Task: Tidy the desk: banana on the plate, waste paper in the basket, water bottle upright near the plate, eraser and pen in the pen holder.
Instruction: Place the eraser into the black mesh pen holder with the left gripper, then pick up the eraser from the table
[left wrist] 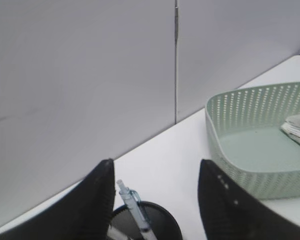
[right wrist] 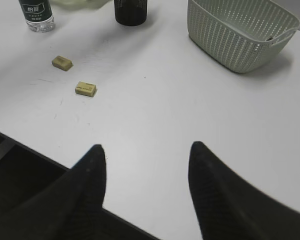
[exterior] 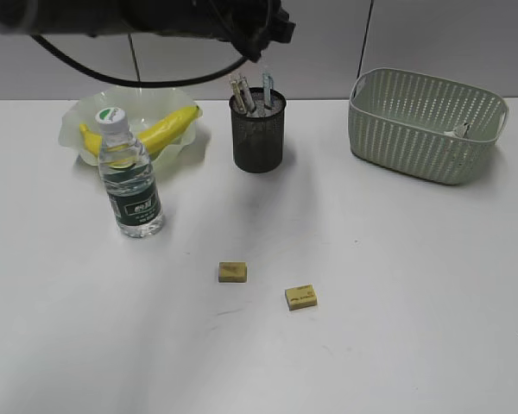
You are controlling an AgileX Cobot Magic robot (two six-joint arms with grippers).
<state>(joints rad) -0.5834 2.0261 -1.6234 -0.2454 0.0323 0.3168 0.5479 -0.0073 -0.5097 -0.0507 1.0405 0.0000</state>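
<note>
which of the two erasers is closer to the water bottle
The left eraser, the plainer-topped one; it lies nearer the water bottle than the right eraser, which sits farther toward the front edge of the desk.

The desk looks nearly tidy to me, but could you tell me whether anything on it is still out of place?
Yes: two yellowish erasers lie loose on the bare desk, in front of the pen holder rather than inside it. The banana, water bottle and basket look in order.
</note>
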